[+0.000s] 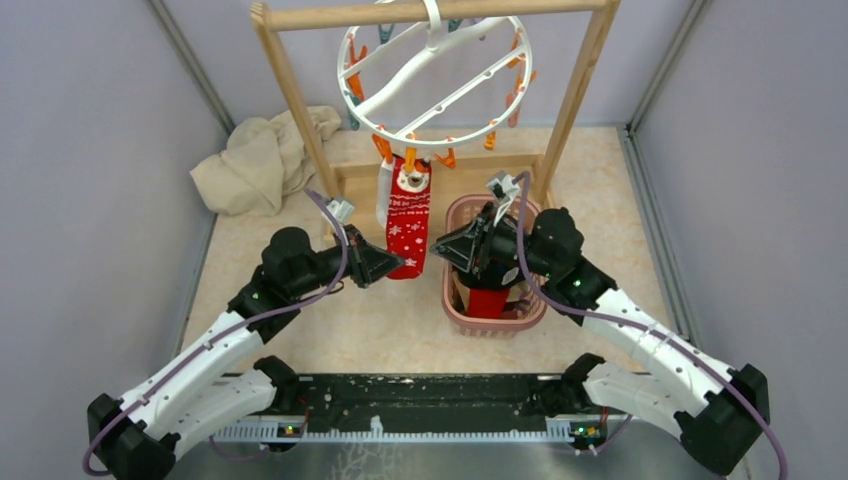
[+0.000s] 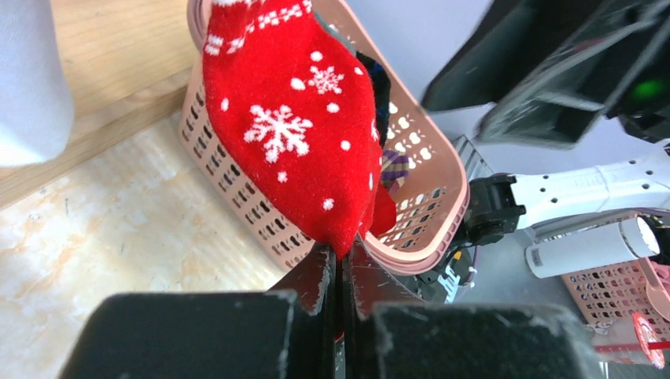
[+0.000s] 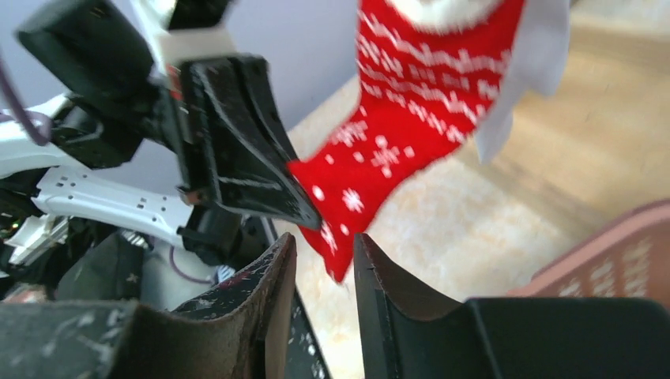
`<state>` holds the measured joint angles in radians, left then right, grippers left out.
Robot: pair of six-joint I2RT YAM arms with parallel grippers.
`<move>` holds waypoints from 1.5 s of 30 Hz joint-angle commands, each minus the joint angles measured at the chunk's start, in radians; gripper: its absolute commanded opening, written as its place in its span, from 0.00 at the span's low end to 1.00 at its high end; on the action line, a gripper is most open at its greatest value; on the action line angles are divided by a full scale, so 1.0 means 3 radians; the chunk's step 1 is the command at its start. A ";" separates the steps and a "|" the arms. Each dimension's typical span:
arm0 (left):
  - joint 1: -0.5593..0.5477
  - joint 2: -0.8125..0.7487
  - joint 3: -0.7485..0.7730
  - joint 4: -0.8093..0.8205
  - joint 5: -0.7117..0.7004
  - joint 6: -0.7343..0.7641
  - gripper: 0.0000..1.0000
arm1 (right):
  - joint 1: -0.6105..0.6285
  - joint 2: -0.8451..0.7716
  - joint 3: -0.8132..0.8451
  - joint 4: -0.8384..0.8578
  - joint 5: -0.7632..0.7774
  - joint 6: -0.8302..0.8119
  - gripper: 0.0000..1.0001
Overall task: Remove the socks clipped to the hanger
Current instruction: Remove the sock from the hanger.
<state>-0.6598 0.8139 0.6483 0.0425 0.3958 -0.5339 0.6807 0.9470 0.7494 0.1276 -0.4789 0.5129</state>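
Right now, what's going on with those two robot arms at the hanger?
The left gripper is shut on the toe of a red fabric sock with white snowflakes. The sock hangs from an orange clip on the round white plastic hanger, and a white sock hangs beside it. The right gripper is moving close to the same toe with its jaws parted, above the pink lattice plastic basket, which already holds other socks.

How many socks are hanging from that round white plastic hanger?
2. A red snowflake-patterned sock hangs from the hanger's near rim, its toe pinched by the left tool; a plain white sock hangs right beside it, partly hidden. More could hide behind.
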 commanded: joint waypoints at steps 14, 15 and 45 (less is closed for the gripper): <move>-0.0016 0.0112 0.0139 -0.0234 -0.0122 0.0087 0.00 | 0.0032 0.0898 0.0679 0.2236 0.0289 -0.0177 0.32; -0.0015 0.0105 0.0129 -0.0230 -0.0119 0.0083 0.00 | 0.0029 0.0977 0.0741 0.2300 0.0282 -0.0168 0.32; -0.0015 -0.0089 0.0352 -0.0391 0.0113 0.0061 0.00 | 0.0029 0.1327 0.1086 0.2150 0.0415 -0.0496 0.28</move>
<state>-0.6598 0.8204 0.6891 -0.0536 0.3912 -0.5209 0.6807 1.4200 1.0813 0.7830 -0.3305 0.4278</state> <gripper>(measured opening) 0.016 0.281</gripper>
